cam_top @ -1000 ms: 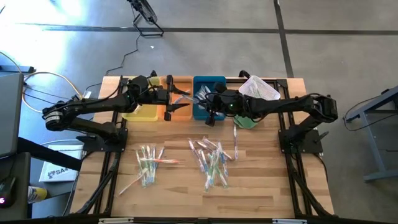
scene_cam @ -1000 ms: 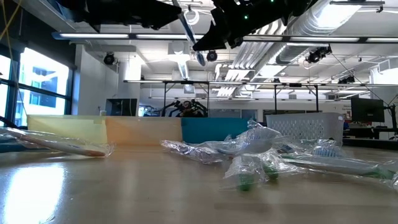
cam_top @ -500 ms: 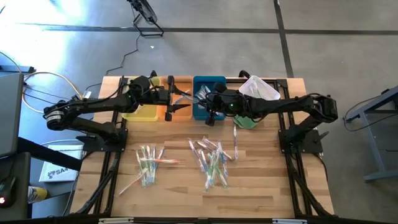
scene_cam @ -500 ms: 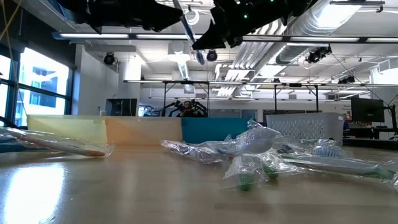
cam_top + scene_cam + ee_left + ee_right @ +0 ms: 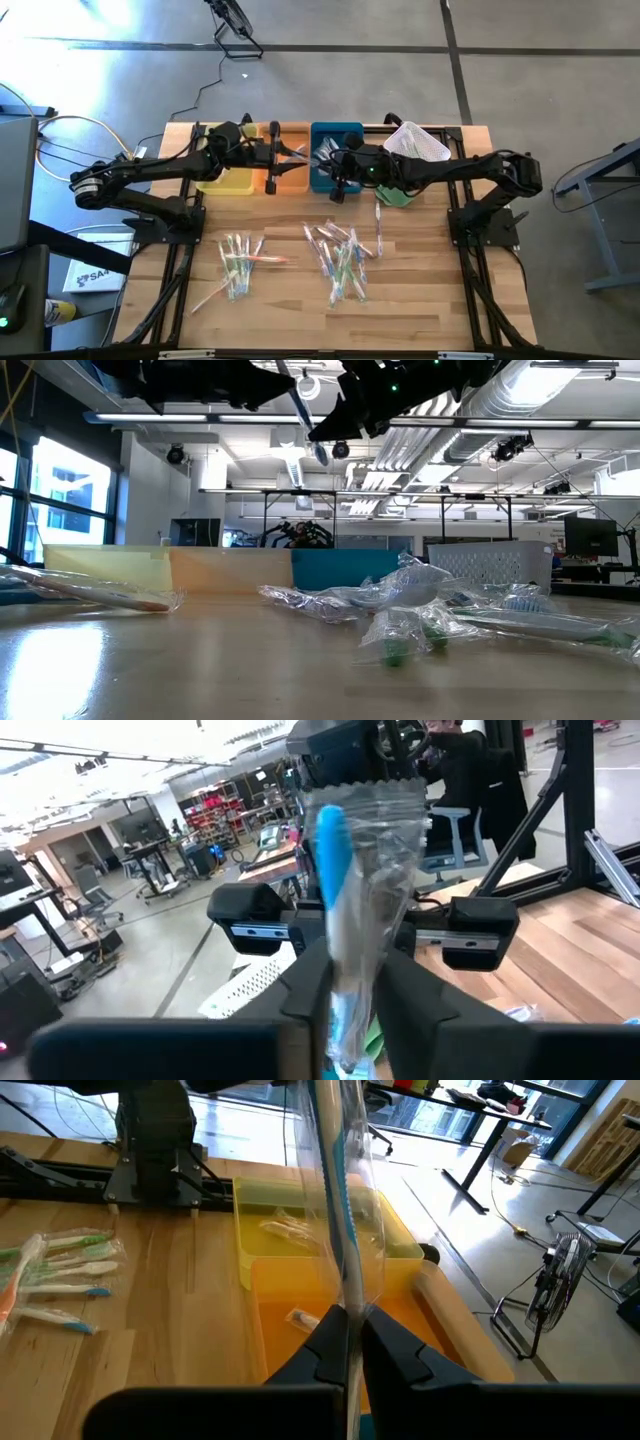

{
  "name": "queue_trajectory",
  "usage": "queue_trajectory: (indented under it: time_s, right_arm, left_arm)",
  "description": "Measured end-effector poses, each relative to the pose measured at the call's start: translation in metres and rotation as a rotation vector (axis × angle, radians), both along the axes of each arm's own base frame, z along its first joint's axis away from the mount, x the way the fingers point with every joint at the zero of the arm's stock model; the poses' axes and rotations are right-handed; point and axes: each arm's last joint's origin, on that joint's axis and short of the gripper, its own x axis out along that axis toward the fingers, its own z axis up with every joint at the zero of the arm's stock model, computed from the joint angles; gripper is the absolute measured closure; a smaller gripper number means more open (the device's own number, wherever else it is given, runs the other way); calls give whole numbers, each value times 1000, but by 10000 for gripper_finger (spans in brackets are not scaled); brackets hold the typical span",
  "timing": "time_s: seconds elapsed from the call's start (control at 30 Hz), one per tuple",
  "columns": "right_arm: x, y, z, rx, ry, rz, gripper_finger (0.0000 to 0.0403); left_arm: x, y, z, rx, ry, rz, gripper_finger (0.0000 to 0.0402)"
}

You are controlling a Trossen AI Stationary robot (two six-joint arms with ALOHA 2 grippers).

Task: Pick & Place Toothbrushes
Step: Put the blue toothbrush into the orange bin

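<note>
Two grippers meet above the far row of trays, both pinching the same wrapped toothbrush (image 5: 300, 152). Left gripper (image 5: 278, 157) hangs over the orange tray (image 5: 291, 181); right gripper (image 5: 338, 172) hangs over the blue tray (image 5: 327, 182). Each wrist view shows its own jaws narrowed onto the clear wrapper w/ the blue handle between them, so this looks like a mid-air handover, brush well above the tabletop (image 5: 290, 300).

Risks from here:
- Both jaws grip the handle through crinkly wrapper. If one lets go before the other has a firm hold on the handle itself, the brush could slide inside the film & drop, prob. into the wrong tray or onto the wood.
- If either arm pulls away while both are clamped, the wrapper could tear or the brush twist, ending up skewed for placing.
- Grippers are v. close together; a small sideways error could bump fingers.
- Release height matters: a light brush let go from high up may bounce off a tray rim.

Yellow tray (image 5: 228, 180) at far left already holds a wrapped brush. White basket (image 5: 416, 142) sits at far right. Two loose piles of brushes wait nearer: left pile (image 5: 238, 264) and right pile (image 5: 340, 260), well apart from the trays.
</note>
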Motion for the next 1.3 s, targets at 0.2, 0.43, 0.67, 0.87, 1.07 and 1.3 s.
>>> queue_trajectory:
  time_s: [0.2, 0.43, 0.67, 0.87, 1.07, 1.3]
  right_arm:
    - [0, 0, 0, -1, -1, 2, 397]
    - [0, 1, 0, 6, 3, 21, 392]
    - [0, 1, 0, 9, 1, 29, 324]
    - [0, 2, -1, 18, 10, 54, 243]
    - [-15, 10, 16, 2, 19, 16, 184]
    - [-46, 21, 37, 22, 79, 17, 178]
  left_arm:
    - [0, 0, 1, 24, -8, -1, 385]
    - [0, 0, 0, 25, -1, -3, 381]
    - [0, 0, 0, 28, -1, 2, 381]
    - [0, 1, -1, 34, 9, 5, 381]
    - [-6, 13, -4, 39, 47, 61, 381]
    - [-25, 47, -11, -49, 114, 133, 381]
